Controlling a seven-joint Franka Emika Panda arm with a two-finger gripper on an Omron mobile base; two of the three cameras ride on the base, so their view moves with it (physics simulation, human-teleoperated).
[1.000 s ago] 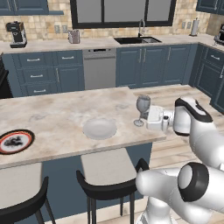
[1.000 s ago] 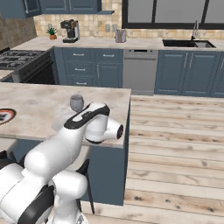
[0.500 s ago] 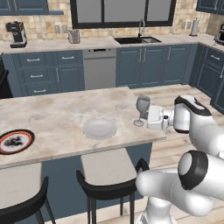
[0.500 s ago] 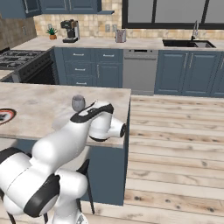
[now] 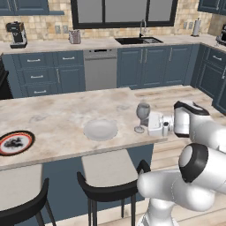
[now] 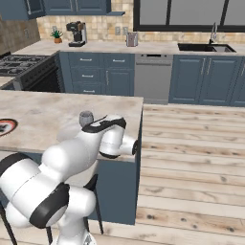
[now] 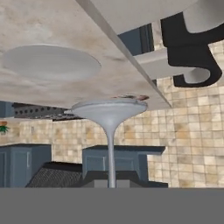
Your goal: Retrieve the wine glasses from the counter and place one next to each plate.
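Hand (image 5: 150, 125) at the right end of the bench (image 5: 53, 119), clenched on the stem of a wine glass (image 5: 142, 115); fingertips themselves hard to make out, likely hidden behind the stem. Glass upright, foot on or just above the bench surface near the front edge. Hand view is rolled over: stem (image 7: 110, 157) runs straight across the hand axis, foot against the marble. Plain pale plate (image 5: 100, 129) just left of the glass, apart from it. Patterned red-rimmed plate (image 5: 15, 142) well apart at the left end. Behind: dishwasher (image 5: 101, 69), sink (image 5: 138, 40), coffee machine (image 5: 16, 34).
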